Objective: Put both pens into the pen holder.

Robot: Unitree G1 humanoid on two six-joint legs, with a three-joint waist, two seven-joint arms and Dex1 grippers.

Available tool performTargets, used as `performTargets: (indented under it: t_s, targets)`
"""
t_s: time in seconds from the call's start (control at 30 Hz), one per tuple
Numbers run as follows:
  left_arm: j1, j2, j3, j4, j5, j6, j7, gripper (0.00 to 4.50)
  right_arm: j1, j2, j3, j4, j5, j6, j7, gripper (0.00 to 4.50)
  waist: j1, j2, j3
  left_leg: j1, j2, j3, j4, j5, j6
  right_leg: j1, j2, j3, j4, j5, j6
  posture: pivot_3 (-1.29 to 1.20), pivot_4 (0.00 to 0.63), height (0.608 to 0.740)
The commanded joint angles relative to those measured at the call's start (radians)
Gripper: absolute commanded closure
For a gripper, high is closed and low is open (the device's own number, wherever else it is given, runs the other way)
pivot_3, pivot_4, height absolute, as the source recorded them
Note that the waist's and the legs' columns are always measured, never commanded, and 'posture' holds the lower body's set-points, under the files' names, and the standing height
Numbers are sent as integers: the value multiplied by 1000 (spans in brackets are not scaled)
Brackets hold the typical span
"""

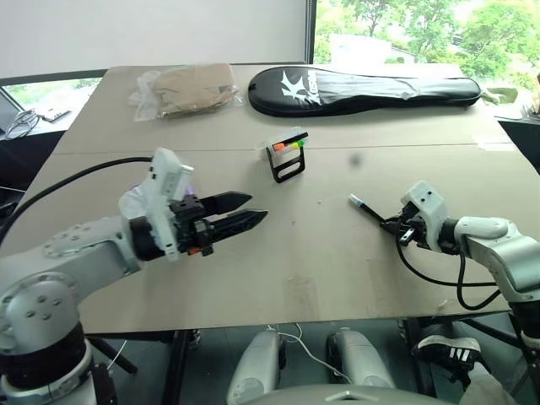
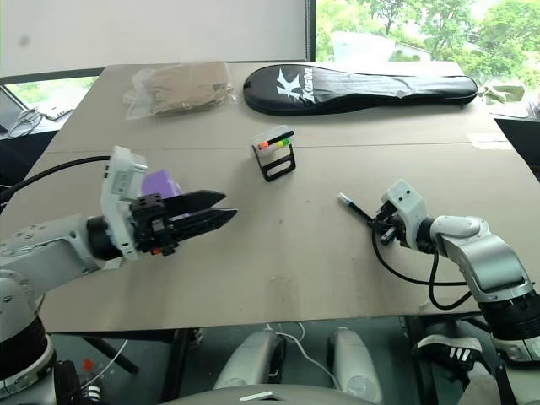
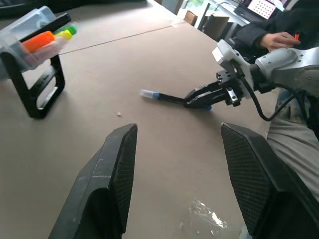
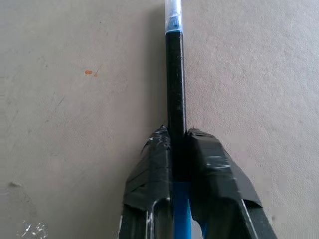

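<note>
The right gripper (image 4: 175, 144) is low on the wide tan cardboard table top (image 1: 337, 261) and its two black fingers are squeezed tight on the long black pen with a blue band and a clear whitish end (image 4: 174, 74). The pen lies flat on the table and sticks out straight past the fingertips, with its whitish end farthest from the gripper. A blue part of the pen shows behind the fingertips, between the fingers.

The left gripper (image 1: 253, 211) hangs above the table and holds nothing. Its two black fingers (image 3: 117, 174) stand apart with a clear gap between them. It points across the table toward the right gripper, and the two are well apart.

The small clear plastic pen holder on a black loop stand (image 1: 287, 156) stands on the table, ahead of the left gripper and off to one side of where it points. It is well apart from both grippers. Orange, yellow and green marker ends (image 3: 50, 39) poke out of its clear sleeve, so the orange-capped pen seems to be inside it.

A soft purple pack (image 2: 160, 183) sits just behind the left gripper's white wrist
</note>
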Motion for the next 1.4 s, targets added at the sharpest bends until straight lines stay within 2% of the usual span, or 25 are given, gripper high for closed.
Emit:
performTargets:
  t_s: [0.03, 0.17, 0.23, 0.4, 0.57, 0.67, 0.8, 0.83, 0.9, 0.93, 1.03, 1.13, 1.17, 1.27, 1.4]
  targets:
    - [-12, 11, -100, 4, 59, -77, -40, 1795, 52, 9, -63, -113, 56, 16, 4, 4444, 2, 0, 0, 0, 0, 0, 0, 0, 0, 0, 0, 0, 0, 0, 0, 0, 150, 740]
    - [-54, -29, -198, 74, 85, -101, -33, 1795, 102, 77, -141, -285, 173, 2, 4, 4444, -2, 1, 0, -1, 0, 0, 0, -2, 4, 0, 0, 0, 0, 0, 0, 0, 150, 740]
    - [-83, -92, -224, 148, 45, -69, 14, 1795, 107, 127, -155, -370, 237, 24, -25, 4444, -5, 1, 0, 0, 0, 0, 0, -2, 4, 0, 1, 0, 0, 0, 0, 0, 150, 740]
    - [-157, -258, -211, 293, -103, -3, 170, 1795, 76, 196, -117, -457, 289, 34, -80, 4444, -4, 0, 0, 0, 0, 0, 1, -2, 4, 0, 1, -3, 1, 0, 1, 0, 150, 740]
    - [-209, -350, -211, 351, -151, -14, 256, 1795, 37, 221, -67, -469, 320, 37, -98, 4444, -4, 0, 0, 0, 0, -1, 1, -2, 4, 0, 1, -3, 1, 0, 1, 0, 150, 740]
    - [-212, -363, -219, 350, -173, -14, 266, 2650, 20, 230, -41, -468, 328, 30, -104, 4500, -6, 0, 0, 0, 0, 0, 1, 0, 0, 0, 1, -3, 1, 0, 1, 0, 150, 740]
    - [-206, -349, -228, 328, -164, -33, 254, 4481, 13, 226, -24, -456, 314, 0, -106, 4500, -4, 0, 0, 0, 0, 0, 1, 0, 0, 0, 1, -3, 1, 0, 0, 0, 150, 740]
    - [-203, -339, -233, 316, -151, -45, 237, 4481, 8, 241, -32, -442, 325, -16, -103, 4500, -4, 0, 0, 0, 0, 0, 1, 0, 0, 0, 1, -3, 1, 0, 0, 0, 150, 740]
    - [-197, -317, -235, 287, -126, -74, 204, 4500, -18, 297, -87, -397, 385, -29, -119, 3539, -6, 0, 0, 0, 0, 0, 1, 0, 0, 0, 1, -3, 1, 0, 0, 0, 150, 740]
    - [-195, -303, -235, 272, -107, -93, 189, 4500, -25, 299, -98, -390, 396, -38, -108, 3238, -8, 1, 0, 0, 0, 0, 1, 0, 0, 0, 2, -3, 1, 0, 0, 0, 150, 740]
    - [-233, -256, -206, 240, -47, -172, 168, 4500, -30, 251, -113, -381, 333, -97, -94, 1775, -3, 1, 0, 0, 0, 0, 1, 0, 0, -1, 2, -3, 1, 0, 0, 0, 150, 740]
    - [-337, -186, -243, 234, 129, -303, 134, 4500, -26, 169, -120, -360, 230, -201, -75, 316, 6, 0, 1, -1, -1, 0, 1, 0, 0, -1, 2, -4, 0, 0, 0, 0, 150, 740]
    - [-384, -162, -289, 245, 234, -366, 130, 4500, -22, 136, -110, -349, 168, -256, -72, 56, 6, 0, 1, -1, -1, 0, 1, 0, 0, -1, 2, -4, 0, 0, 0, 0, 150, 740]
    - [-467, -124, -416, 301, 471, -500, 126, 4500, -30, 102, -91, -320, 60, -343, -105, 56, 8, 0, 0, -1, -2, 2, 0, 0, 0, 0, 3, -3, -1, 0, 1, 0, 150, 740]
    - [-503, -109, -556, 364, 707, -680, 67, 4500, -23, 106, -59, -293, -2, -381, -115, 56, 1, 0, 1, 0, -1, 3, -1, 1, 0, -1, 2, -1, -1, 0, 1, 0, 150, 740]
